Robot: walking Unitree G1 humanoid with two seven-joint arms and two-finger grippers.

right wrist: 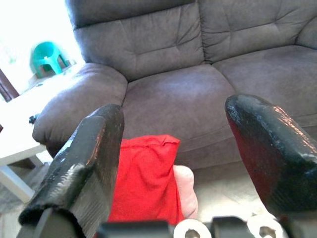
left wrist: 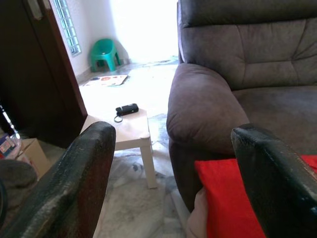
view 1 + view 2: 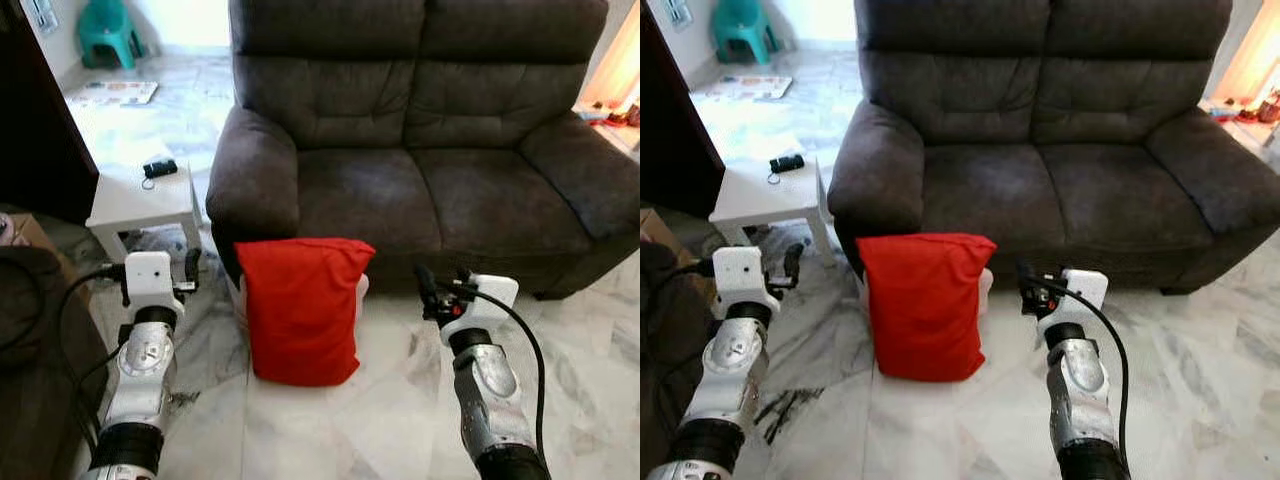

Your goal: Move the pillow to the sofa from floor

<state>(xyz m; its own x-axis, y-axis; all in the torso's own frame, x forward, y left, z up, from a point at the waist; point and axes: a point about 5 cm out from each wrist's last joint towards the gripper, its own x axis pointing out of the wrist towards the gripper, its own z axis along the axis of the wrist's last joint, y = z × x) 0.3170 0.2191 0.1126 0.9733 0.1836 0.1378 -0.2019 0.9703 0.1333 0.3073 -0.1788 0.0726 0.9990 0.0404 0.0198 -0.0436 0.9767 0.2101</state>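
From the head camera, the red pillow [image 3: 303,308] stands upright on the marble floor [image 3: 400,400], leaning against the front of the dark sofa [image 3: 420,190] by its armrest; something pale behind the pillow is mostly hidden. The left gripper [image 3: 190,268] and right gripper [image 3: 425,285] hover either side of the pillow, apart from it. A white side table [image 3: 140,195] beside the sofa carries a small black object [image 3: 159,168], too small to identify. Left wrist camera: fingers [image 2: 74,183] spread wide, pillow cut off at the edge. Right wrist camera: fingers [image 1: 84,173] spread wide, pillow between them.
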